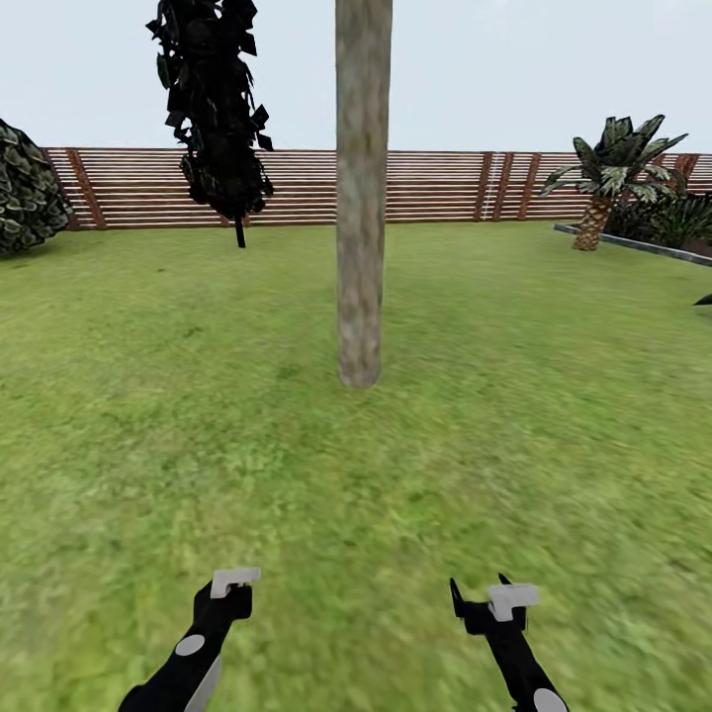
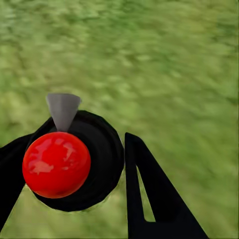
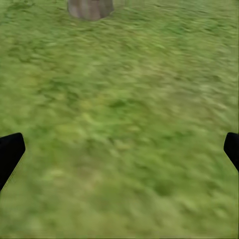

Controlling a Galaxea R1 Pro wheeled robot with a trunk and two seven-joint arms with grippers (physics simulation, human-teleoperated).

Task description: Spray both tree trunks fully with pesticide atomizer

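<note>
One tree trunk point(image 1: 360, 198) stands straight ahead on the lawn point(image 1: 148, 415), open grass all round its base. The left gripper point(image 2: 94, 164) is clamped on what seems to be the pesticide atomizer point(image 2: 74, 159), a black body with a red round part; blur leaves that unsure. The right gripper point(image 1: 491, 601) hangs spread and empty. One slat fence point(image 1: 435, 186) bounds the far side, with one black tree point(image 1: 216, 99) and one palm point(image 1: 613, 173).

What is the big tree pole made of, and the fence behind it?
The tree trunk looks like smooth bark: pale grey-beige with brownish blotches, matte, no shine. The fence looks like wood: brown horizontal slats with darker upright posts. Both are simulator renders, so this is only how they look.
</note>
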